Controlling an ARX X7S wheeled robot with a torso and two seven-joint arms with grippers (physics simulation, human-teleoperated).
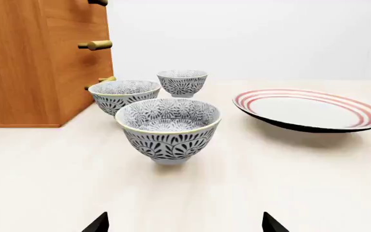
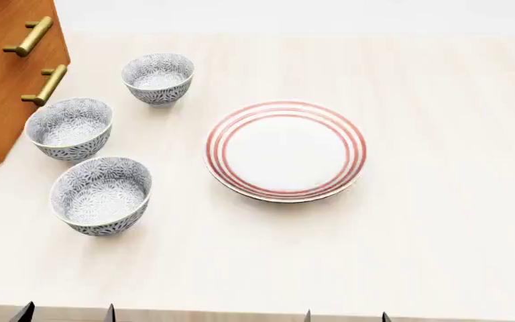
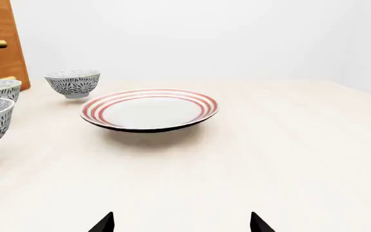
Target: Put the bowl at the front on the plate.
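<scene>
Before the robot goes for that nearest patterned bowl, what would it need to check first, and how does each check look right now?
1. Target: the small grey-blue floral ceramic bowl is the nearest of three: ok.
2. Bowl upright and empty: ok.
3. Clear of the middle floral bowl: narrow gap, ok.
4. Wide white red-ringed plate empty: ok.
5. Left gripper open and facing the bowl: ok.
6. Right gripper clear of the plate: ok.

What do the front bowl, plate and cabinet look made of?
Front bowl: likely glazed ceramic, with a smooth patterned surface and thin rim. Plate: likely glazed ceramic too, glossy white with red rings. Cabinet: wood or wood veneer, with visible grain; handles look brass.
</scene>
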